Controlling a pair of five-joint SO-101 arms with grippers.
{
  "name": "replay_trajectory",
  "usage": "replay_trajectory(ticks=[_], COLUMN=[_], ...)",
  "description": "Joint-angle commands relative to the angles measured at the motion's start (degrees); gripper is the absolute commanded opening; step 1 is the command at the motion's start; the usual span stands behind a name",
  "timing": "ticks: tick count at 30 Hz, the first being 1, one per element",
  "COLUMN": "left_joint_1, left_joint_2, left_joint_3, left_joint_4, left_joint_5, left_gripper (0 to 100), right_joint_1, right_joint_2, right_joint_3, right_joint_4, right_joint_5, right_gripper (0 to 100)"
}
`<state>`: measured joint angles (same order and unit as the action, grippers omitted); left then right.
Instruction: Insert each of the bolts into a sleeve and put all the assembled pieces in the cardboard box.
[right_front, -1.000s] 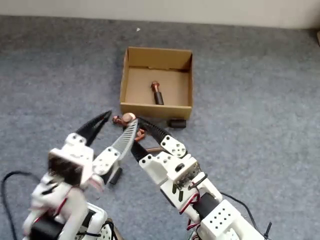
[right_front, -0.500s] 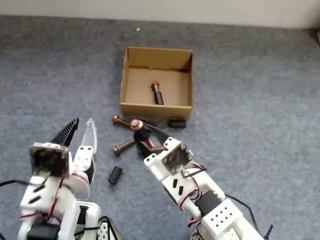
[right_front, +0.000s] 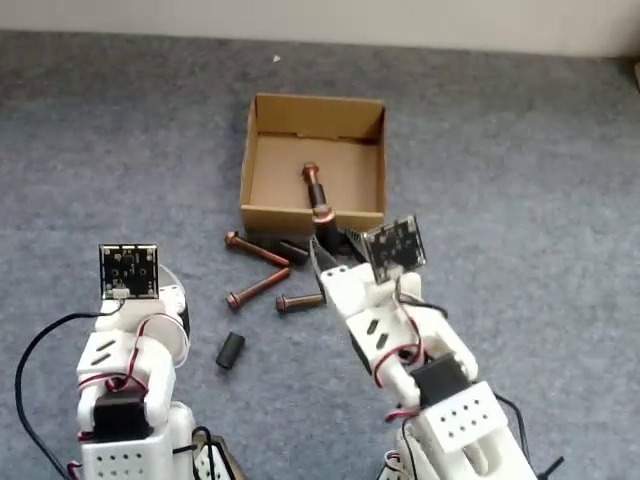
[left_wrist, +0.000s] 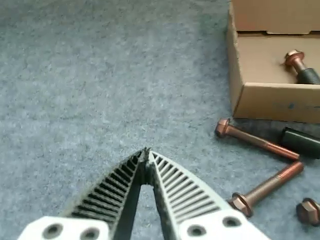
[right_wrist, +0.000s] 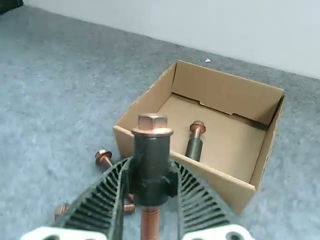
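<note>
Well, your right gripper (right_wrist: 150, 182) is pinching the held piece (right_wrist: 151, 160), a copper bolt through a dark sleeve, upright with the hex head on top. From the high view that gripper (right_front: 325, 252) sits just outside the near wall of the cardboard box (right_front: 300, 218), and the bolt head overlaps the wall's top edge. Your left gripper (left_wrist: 146, 159) has its fingers pressed together, with nothing between them. It hangs over bare carpet, well apart from the box's corner.

Inside the box, the boxed piece (right_front: 313, 187), already assembled, lies on the floor near the middle. In front of the box, between your arms, are the far bolt (right_front: 255, 250), the slanted bolt (right_front: 258, 288) and the third bolt (right_front: 300, 301), all flat on the carpet. The lone sleeve (right_front: 230, 351) lies nearer the left arm (right_front: 130, 345).

The worktop is covered in grey carpet that runs back to a pale wall. There is open carpet on both sides of the box and behind it. The loose parts crowd the strip along its near wall.

The left wrist view gives you the box-side sleeve (left_wrist: 300, 137), dark and lying just beside the far bolt's threaded end. The right wrist view looks straight into the box, where the boxed piece has free floor all round it. The high view places the lone sleeve apart from the three bolts.
</note>
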<state>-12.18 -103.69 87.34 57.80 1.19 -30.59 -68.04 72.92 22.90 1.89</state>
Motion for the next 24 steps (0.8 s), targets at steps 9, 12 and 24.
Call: replay_trajectory(ticks=[9,12,24], left_joint_1=[-0.9,-0.8,-0.7], left_joint_2=[-0.5,-0.5,-0.5], left_joint_3=[2.2,2.2,2.2], left_joint_4=[-5.5,-5.5,-5.4], left_joint_5=[-0.4,-0.4,-0.4], left_gripper=[1,1,1], right_joint_1=[9.0,9.5,11.4], right_joint_2=[42.4,52.6,76.9], right_joint_3=[-28.4,-34.9,-52.4], right_joint_4=[-16.7,-19.4,-16.0], right_joint_5=[-0.7,-0.7,-0.7], right_gripper=[0.6,0.6,3.8])
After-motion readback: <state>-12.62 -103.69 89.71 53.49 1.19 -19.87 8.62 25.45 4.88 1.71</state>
